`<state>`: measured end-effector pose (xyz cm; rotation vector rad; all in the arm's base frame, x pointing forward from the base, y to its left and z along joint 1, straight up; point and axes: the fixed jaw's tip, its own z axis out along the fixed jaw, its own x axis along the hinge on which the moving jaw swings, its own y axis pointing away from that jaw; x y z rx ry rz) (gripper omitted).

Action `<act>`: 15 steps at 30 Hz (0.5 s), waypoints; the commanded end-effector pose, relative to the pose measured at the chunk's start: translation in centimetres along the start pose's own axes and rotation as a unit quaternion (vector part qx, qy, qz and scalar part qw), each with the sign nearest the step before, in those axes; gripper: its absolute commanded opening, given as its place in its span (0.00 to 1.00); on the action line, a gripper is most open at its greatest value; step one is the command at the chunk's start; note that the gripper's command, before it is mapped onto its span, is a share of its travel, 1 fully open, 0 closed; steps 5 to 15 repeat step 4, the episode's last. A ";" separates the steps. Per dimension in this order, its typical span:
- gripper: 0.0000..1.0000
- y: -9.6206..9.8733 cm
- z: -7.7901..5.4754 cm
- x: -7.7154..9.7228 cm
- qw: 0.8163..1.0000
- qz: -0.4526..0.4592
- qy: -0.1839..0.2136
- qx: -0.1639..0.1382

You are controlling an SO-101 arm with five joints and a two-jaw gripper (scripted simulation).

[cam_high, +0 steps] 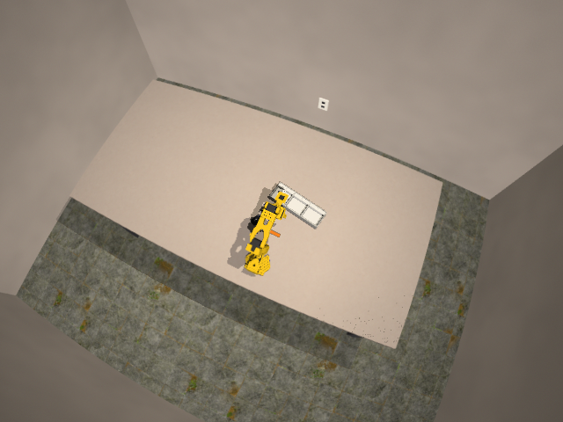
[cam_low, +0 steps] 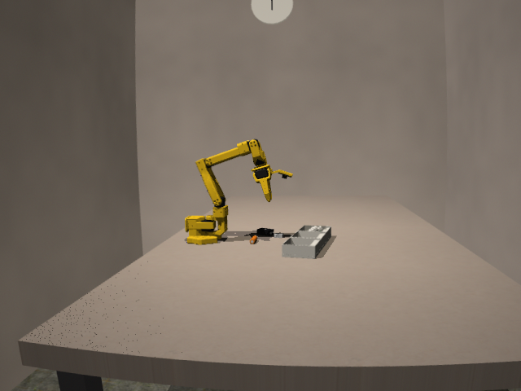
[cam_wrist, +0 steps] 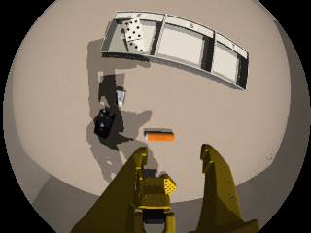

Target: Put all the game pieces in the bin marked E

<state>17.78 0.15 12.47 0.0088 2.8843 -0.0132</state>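
Observation:
My gripper [cam_low: 269, 199] [cam_wrist: 175, 148] is open and empty, its two fingers apart high above the table. Bin E [cam_wrist: 151, 18] is the left compartment of a joined row of three bins in the wrist view. White dominoes [cam_wrist: 132, 30] [cam_low: 316, 228] with black dots lie in it, overlapping, so their exact number is hard to tell. Bin E stands beyond my fingertips in the wrist view. In the top view the arm partly covers it.
Bin S [cam_wrist: 181, 46] and bin T [cam_wrist: 225, 60] show nothing inside. On the table lie an orange cylinder [cam_high: 275, 234] [cam_low: 253, 239] [cam_wrist: 161, 137], a black object [cam_low: 264, 231] [cam_wrist: 103, 122] and a small pale grey thing [cam_low: 278, 235] [cam_wrist: 120, 97].

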 end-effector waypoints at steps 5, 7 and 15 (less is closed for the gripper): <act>0.23 -0.1 -0.6 0.0 1.000 -0.001 -0.015 0.001; 0.23 -0.1 -0.6 0.0 1.000 -0.001 -0.015 0.001; 0.23 -0.1 -0.6 0.0 1.000 -0.001 -0.015 0.001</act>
